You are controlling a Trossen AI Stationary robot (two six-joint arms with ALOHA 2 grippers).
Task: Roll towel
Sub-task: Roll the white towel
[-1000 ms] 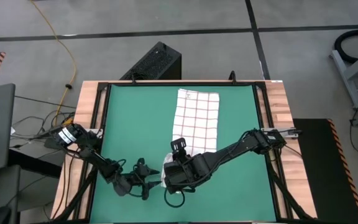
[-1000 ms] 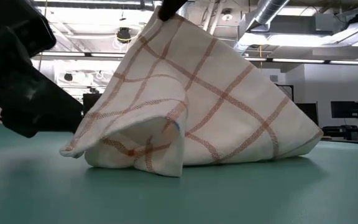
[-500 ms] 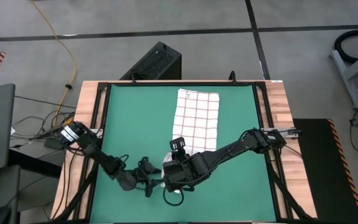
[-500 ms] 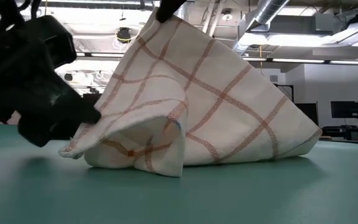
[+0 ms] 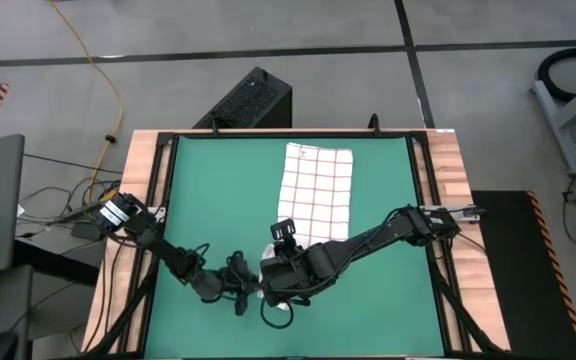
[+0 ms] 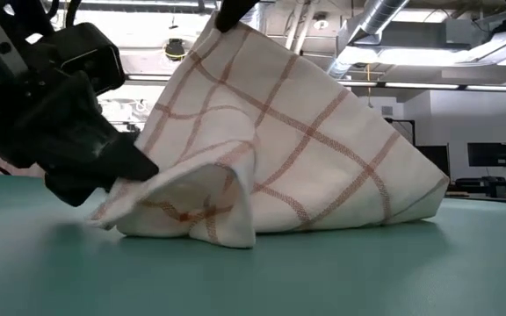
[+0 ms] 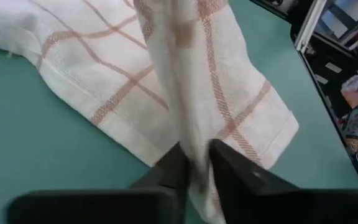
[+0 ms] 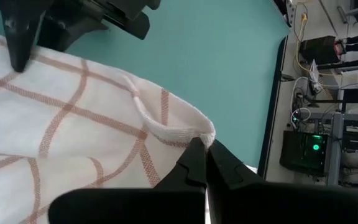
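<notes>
Pinching the near end of the towel from both sides, I hold it up off the green mat so there is a loose edge to turn over into a roll. My left gripper clamps a fold at the near left corner; my right gripper nips the hem beside it, lifted higher — that is why the cloth peaks like a tent. Farther away, the rest lies flat along the mat's middle, toward the far edge.
</notes>
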